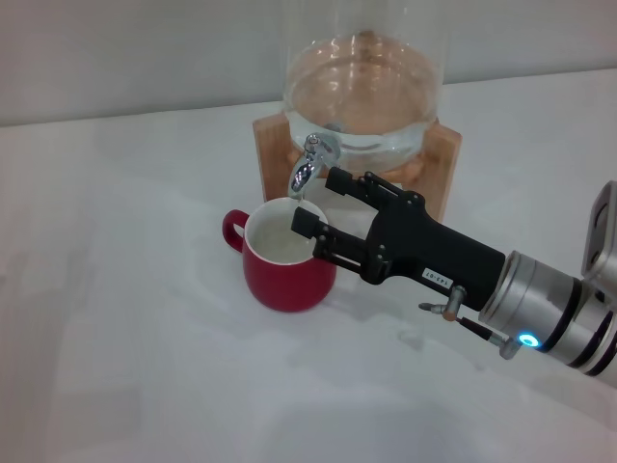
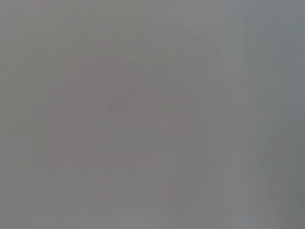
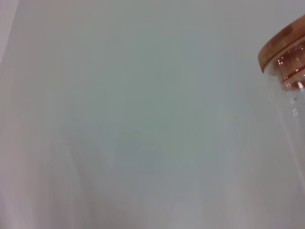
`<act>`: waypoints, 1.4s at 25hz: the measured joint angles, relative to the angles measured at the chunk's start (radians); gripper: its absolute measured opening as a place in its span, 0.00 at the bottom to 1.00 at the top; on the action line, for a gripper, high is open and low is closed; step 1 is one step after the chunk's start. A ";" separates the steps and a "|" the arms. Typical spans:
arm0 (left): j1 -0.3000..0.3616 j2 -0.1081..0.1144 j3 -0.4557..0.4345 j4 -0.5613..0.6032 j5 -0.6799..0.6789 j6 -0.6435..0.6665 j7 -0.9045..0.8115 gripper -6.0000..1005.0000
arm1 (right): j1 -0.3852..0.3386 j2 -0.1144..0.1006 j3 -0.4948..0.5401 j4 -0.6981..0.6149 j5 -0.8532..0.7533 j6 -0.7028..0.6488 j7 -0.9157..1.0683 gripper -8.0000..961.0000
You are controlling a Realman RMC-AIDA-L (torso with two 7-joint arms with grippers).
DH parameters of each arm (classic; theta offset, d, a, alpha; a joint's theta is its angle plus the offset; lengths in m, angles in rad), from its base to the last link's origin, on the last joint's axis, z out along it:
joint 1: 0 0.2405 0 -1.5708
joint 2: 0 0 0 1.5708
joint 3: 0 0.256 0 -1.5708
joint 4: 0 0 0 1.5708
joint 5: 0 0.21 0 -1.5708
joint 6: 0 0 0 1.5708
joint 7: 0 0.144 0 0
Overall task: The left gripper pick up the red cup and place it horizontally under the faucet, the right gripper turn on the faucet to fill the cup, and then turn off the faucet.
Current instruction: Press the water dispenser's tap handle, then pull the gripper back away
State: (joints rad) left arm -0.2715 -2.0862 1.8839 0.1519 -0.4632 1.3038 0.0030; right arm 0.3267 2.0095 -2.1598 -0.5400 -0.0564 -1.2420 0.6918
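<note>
- The red cup (image 1: 285, 258) stands upright on the white table (image 1: 116, 318), directly under the spout of the faucet (image 1: 307, 170), its handle turned toward the robot's left.
- The right gripper (image 1: 323, 214) reaches in from the robot's right, its jaws parted with nothing between them; the upper finger lies just beside the faucet, the lower finger over the cup's rim.
- The left gripper is out of sight in every view.
- Risk: the lower finger seems very close to the cup's rim; a sweep toward the lever would likely nudge the cup out from under the spout, so water would fall on the table.
- Risk: the lever is small and glossy; a poorly centred closure would probably slip off it.
- The head view alone shows cup, faucet and gripper together. The right wrist view adds only the wooden lid (image 3: 282, 44) of the glass dispenser (image 1: 364, 82); the left wrist view shows a featureless grey field.
</note>
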 joint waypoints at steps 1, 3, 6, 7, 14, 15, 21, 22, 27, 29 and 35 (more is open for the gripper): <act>0.000 0.000 0.000 0.000 0.000 0.000 0.000 0.87 | 0.000 0.000 0.000 0.000 0.000 0.000 0.000 0.83; 0.000 0.000 0.002 0.000 0.000 0.000 0.000 0.87 | 0.000 0.000 0.000 0.000 0.000 0.000 0.000 0.83; 0.000 0.000 0.007 0.000 0.000 0.000 0.000 0.87 | 0.000 -0.001 0.000 0.000 0.000 -0.001 0.000 0.82; 0.000 0.000 0.008 0.000 0.000 0.000 0.000 0.87 | 0.000 -0.001 0.001 0.000 0.000 -0.001 0.000 0.82; -0.002 0.000 0.008 0.000 0.000 0.000 0.000 0.87 | -0.001 -0.002 0.012 0.004 0.000 -0.001 0.000 0.82; -0.002 0.000 0.008 0.000 0.000 0.000 0.000 0.87 | -0.003 -0.002 0.015 0.004 -0.001 -0.001 0.000 0.82; -0.003 0.000 0.008 0.000 0.000 0.000 0.000 0.87 | -0.013 -0.002 0.030 0.001 -0.006 0.000 0.000 0.82; -0.004 0.000 0.008 0.000 0.000 0.000 0.000 0.87 | -0.013 -0.001 0.030 0.002 -0.006 0.000 0.000 0.82; -0.006 0.000 0.007 0.000 0.000 0.000 0.000 0.87 | -0.014 -0.002 0.031 0.005 -0.005 0.001 0.000 0.82; -0.006 0.000 0.007 0.000 0.000 0.000 0.000 0.87 | -0.014 -0.002 0.035 0.006 -0.005 0.001 -0.001 0.82; -0.006 0.000 0.007 0.000 0.000 0.000 0.000 0.87 | -0.015 -0.003 0.045 0.006 -0.009 0.003 -0.002 0.83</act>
State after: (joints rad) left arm -0.2776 -2.0862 1.8913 0.1519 -0.4632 1.3039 0.0030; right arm 0.3112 2.0065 -2.1148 -0.5337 -0.0659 -1.2393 0.6903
